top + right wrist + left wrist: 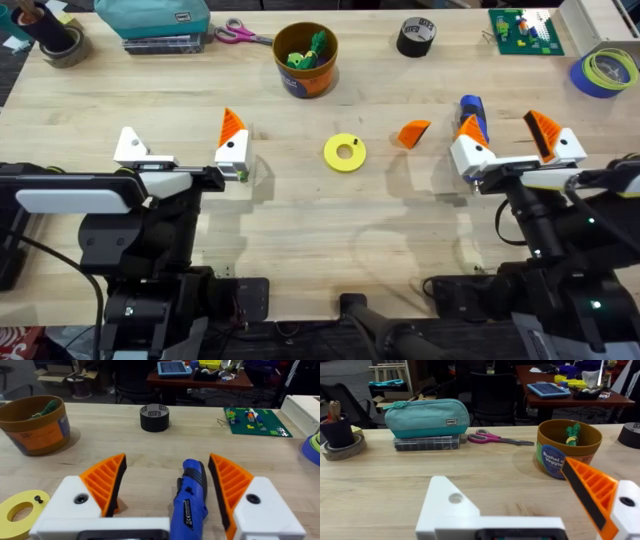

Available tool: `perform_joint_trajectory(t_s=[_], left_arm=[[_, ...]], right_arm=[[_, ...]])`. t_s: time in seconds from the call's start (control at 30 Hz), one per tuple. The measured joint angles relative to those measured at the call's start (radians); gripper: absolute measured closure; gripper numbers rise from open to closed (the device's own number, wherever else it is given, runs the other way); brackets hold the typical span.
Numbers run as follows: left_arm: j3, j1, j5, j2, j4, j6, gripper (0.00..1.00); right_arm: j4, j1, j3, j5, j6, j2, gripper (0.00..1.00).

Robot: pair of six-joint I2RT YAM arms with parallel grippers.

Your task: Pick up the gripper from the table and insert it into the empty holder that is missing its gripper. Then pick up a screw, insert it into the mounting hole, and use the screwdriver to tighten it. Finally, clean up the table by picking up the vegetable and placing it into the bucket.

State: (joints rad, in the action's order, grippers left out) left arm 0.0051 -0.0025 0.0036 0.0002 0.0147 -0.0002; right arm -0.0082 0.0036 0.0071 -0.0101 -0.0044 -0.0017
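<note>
The left gripper [178,150] stands wide open and empty, and its outer holder [131,146] is bare white — no orange tip on it. The loose gripper [413,132] lies on the table well to the right, past the yellow ring [345,153], which carries a small screw in the right wrist view. So the right gripper [517,148] is nearer; it too is wide, held well above the blue screwdriver [471,112] without closing on it. The bucket [306,60] sits farther back — nothing blocks the reach.
</note>
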Motion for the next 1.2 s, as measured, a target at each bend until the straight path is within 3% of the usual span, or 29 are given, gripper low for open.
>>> perform_joint_trajectory(t_s=[0.37, 0.53, 0.7, 0.83, 1.2], left_arm=[[0.001, 0.0, 0.0, 0.0, -0.007, -0.006, 0.015], [0.07, 0.0, -0.002, 0.0, 0.027, -0.035, 0.016], [0.245, 0.0, -0.03, 0.02, 0.12, -0.04, 0.015], [0.412, 0.0, -0.049, 0.113, 0.268, -0.042, 0.015], [0.866, 0.0, -0.053, 0.602, 0.694, -0.043, 0.015]], right_arm=[[0.073, 0.0, 0.0, 0.0, 0.0, 0.0, 0.005], [0.049, 0.0, 0.083, 0.0, 0.001, 0.002, 0.005], [-0.043, 0.0, 0.282, 0.004, 0.001, 0.015, 0.004], [-0.171, 0.0, 0.46, 0.028, 0.001, 0.093, 0.005], [-0.615, 0.0, 0.931, 0.057, 0.001, 0.554, 0.005]])
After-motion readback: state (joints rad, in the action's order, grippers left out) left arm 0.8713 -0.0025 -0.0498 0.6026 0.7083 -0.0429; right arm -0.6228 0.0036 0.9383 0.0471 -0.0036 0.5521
